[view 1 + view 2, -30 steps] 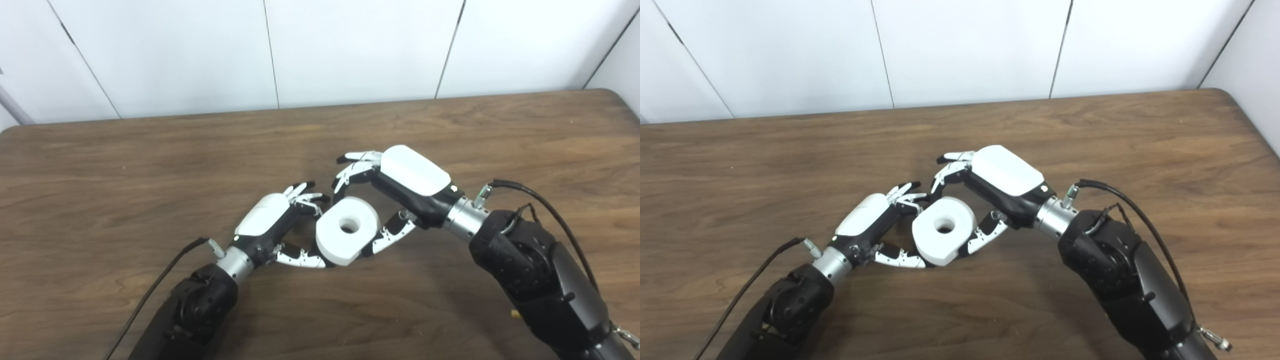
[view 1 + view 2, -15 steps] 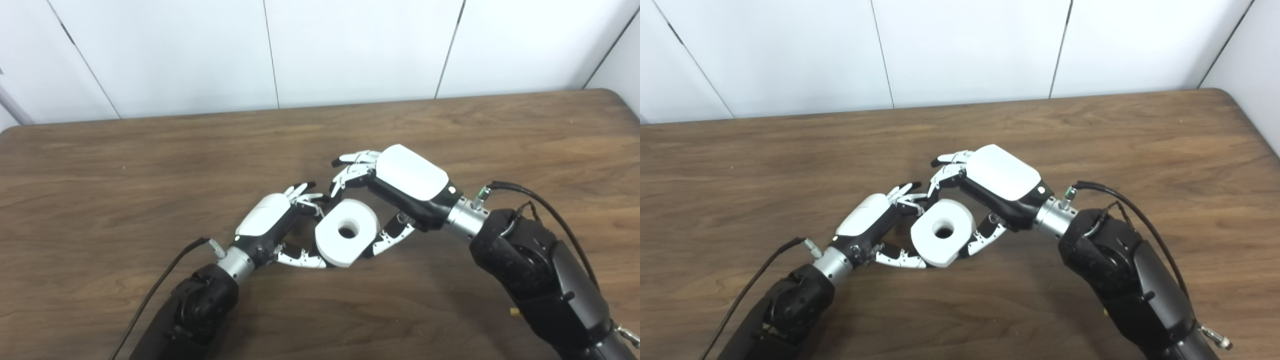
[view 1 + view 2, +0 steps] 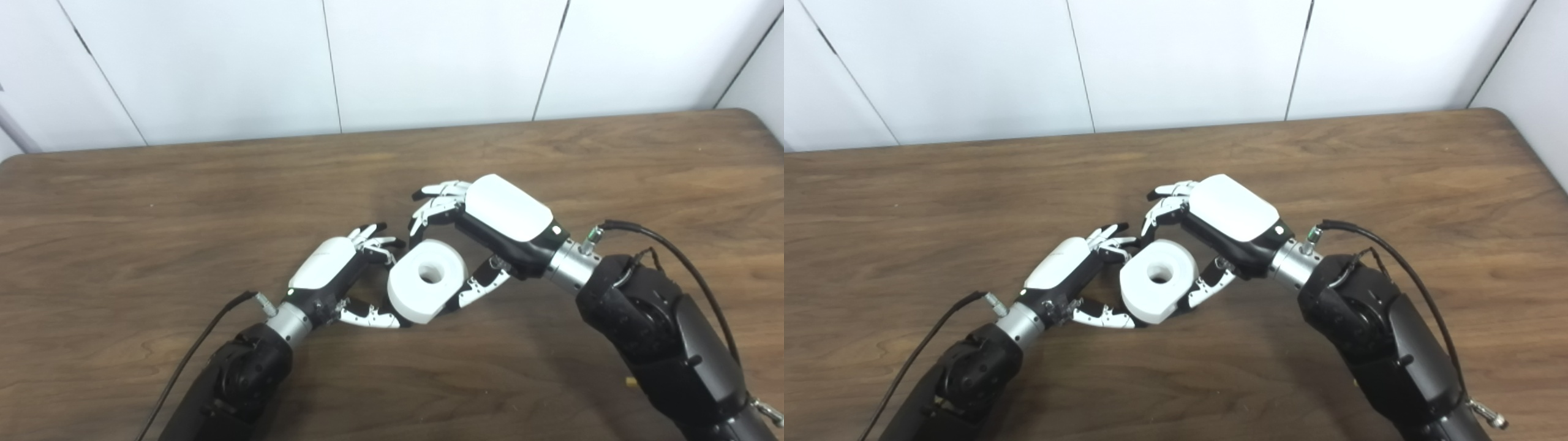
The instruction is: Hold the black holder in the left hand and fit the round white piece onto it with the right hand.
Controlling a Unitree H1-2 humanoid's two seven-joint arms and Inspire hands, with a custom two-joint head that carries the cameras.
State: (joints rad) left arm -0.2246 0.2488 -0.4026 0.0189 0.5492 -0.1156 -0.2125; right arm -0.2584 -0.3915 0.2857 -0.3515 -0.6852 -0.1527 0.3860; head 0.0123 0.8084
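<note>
- You cannot make out the black holder in either view; the round white piece [image 3: 427, 281] and the fingers around it cover whatever lies beneath.
- The white piece sits low over the wooden table [image 3: 184, 202], near its middle, between the two hands, its centre hole facing up.
- Your left hand [image 3: 334, 272] curls against the piece's left side, thumb under its near edge; whether it grips the piece or something hidden under it, you cannot tell.
- Your right hand [image 3: 1213, 229] holds the piece, thumb pressed on its right flank, fingers arched over the far edge.
- Both views show the same contacts; the right eye view adds only more of the table's right corner.
</note>
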